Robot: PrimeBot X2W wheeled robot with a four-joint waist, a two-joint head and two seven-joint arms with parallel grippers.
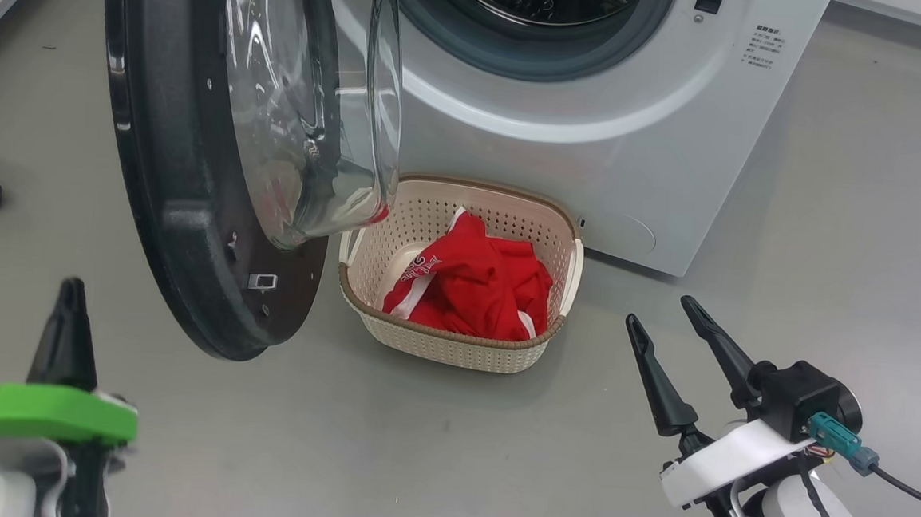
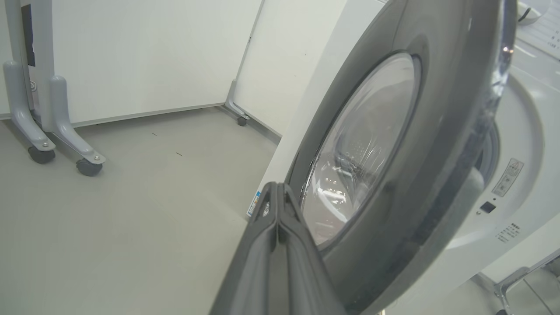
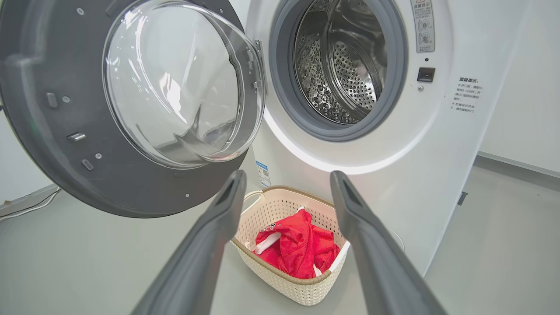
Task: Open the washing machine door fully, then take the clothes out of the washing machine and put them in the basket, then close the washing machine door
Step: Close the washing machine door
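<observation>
The left gripper [image 1: 71, 291] has its 2 long dark fingers pressed together on nothing, near the outer face of the large round washing machine door with glossy black rim and bulging clear glass bowl [image 1: 195, 154], which stands swung open. Right of the door, on the grey floor [image 1: 830, 233] just before the big white front-loading washing machine [image 1: 596, 139], sits the small cream perforated plastic basket [image 1: 455, 352]. It holds the bright red clothes with white trim [image 1: 475, 287]. Farther right, the right gripper [image 1: 657, 311] hangs spread open, empty.
</observation>
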